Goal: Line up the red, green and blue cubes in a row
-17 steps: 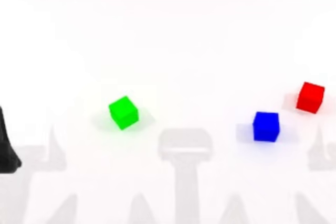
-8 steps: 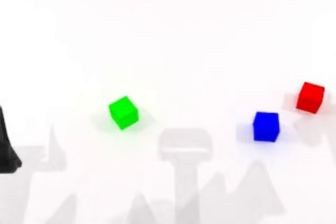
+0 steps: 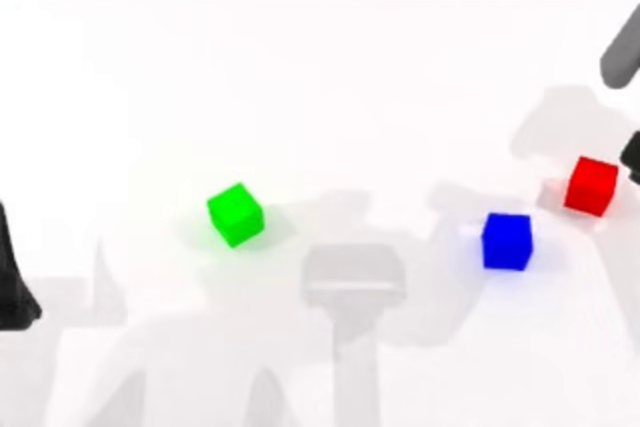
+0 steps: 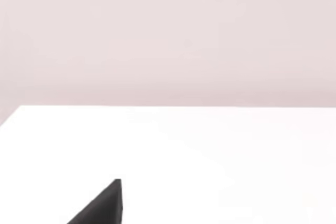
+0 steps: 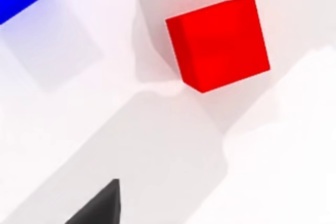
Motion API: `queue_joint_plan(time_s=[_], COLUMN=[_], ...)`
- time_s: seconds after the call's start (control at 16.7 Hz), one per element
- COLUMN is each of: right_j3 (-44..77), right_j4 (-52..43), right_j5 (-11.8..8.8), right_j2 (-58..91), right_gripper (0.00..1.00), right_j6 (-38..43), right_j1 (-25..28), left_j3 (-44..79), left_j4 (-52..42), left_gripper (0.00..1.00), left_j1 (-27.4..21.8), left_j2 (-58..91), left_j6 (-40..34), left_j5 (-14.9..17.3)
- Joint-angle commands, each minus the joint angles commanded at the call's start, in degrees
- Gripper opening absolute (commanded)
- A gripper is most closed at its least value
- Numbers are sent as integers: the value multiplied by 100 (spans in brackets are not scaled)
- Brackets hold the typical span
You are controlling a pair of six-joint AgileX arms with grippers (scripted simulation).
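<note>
The red cube (image 5: 220,43), green cube (image 3: 236,214) and blue cube (image 3: 506,241) look smooth, matt, plastic-like.

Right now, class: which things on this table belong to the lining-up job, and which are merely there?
Job:
red cube
green cube
blue cube
right arm, coming in near red

Merely there:
table
left arm, parked at left edge

Black gripper (image 3: 632,155) parts, grey arm link (image 3: 622,52).
</note>
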State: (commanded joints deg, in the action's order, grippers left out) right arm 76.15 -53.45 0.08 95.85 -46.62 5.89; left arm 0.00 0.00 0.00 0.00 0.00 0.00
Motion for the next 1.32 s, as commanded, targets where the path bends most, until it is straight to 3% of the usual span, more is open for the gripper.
queue_joint_plan(time_s=[0.36,0.6,0.96,1.32], right_j3=[1946,2405,2309,1496], right_j4=[-1224,-1463,-1355,-54], right_j5=[5,6,7,10], right_j2=[2149,2627,2644,3072], right_gripper=[100,100,100,100], right_j6=[-1136,-1386,-1386,-1367], right_j1=[139,169,150,173], left_j3=[0,0,0,0], left_j4=[0,0,0,0], left_gripper=[100,100,100,100], left_j1=[0,0,0,0], left_j2=[0,0,0,0], left_j6=[0,0,0,0], left_j5=[0,0,0,0])
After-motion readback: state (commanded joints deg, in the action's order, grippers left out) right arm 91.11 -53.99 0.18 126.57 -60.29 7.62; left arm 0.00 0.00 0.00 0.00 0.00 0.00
